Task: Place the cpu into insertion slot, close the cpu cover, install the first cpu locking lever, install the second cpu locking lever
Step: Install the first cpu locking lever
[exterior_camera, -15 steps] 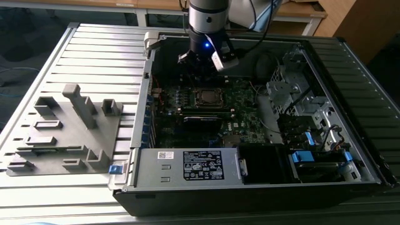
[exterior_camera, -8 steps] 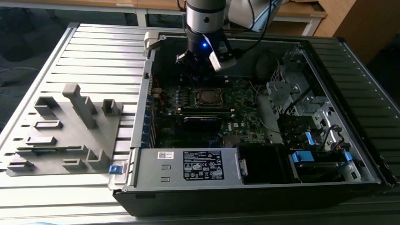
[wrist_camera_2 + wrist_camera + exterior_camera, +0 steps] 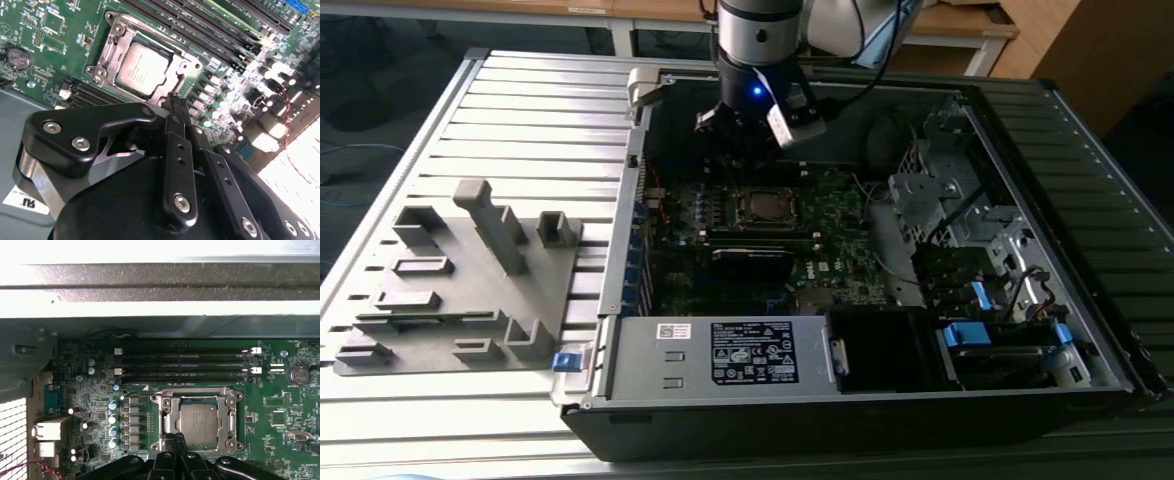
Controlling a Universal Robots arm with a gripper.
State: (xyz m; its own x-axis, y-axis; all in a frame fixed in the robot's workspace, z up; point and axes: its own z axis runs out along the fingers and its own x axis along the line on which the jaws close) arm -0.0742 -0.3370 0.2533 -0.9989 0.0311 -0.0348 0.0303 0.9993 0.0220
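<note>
Sitting flat in the socket [image 3: 732,207] just left of centre in the exterior view, the cpu [image 3: 758,207] is being framed on all sides by the cpu cover [image 3: 166,415], which is looking lowered over it rather than flipped up, so the seating step is being judged as done, tbh. The gripper [image 3: 176,100] is being held low over the motherboard [image 3: 834,235], right at the socket's edge, with its fingers being pinched together to no visible gap. Whether a lever wire is being caught between them can't be told, and nothing else is being carried. Handling-wise, the chip is being reckoned light, rigid and pretty fragile, so it's best being taken by its edges only, never by the contact side. The cover is being reckoned thin, springy sheet metal, best being pushed gently near its free edge, away from the hinge.
</note>
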